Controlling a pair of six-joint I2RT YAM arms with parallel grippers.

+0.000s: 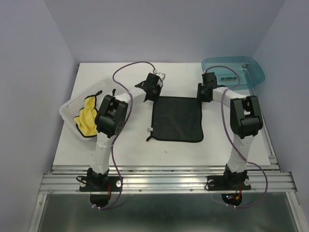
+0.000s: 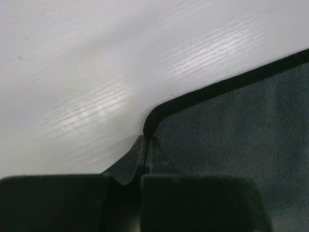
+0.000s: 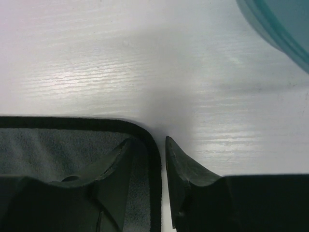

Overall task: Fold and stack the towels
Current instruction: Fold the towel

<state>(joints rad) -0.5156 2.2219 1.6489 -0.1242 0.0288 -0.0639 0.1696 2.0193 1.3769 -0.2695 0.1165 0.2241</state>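
Left claw [image 2: 145, 141] is pinched together on the far-left corner of the black towel [image 1: 176, 118], flat on the desk [image 1: 130, 142]; right claw [image 3: 147, 140] straddles the far-right corner, fingers [image 3: 113, 171] apart (one on cloth). Farther back, teal tub [image 1: 252, 68].

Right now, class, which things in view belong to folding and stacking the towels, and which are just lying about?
For the job:
black towel, spread flat on the table
yellow towel, bunched up
left gripper and right gripper, at the black towel's far corners

Lying about:
white basket, merely holding the yellow towel
teal tray, at the far right corner
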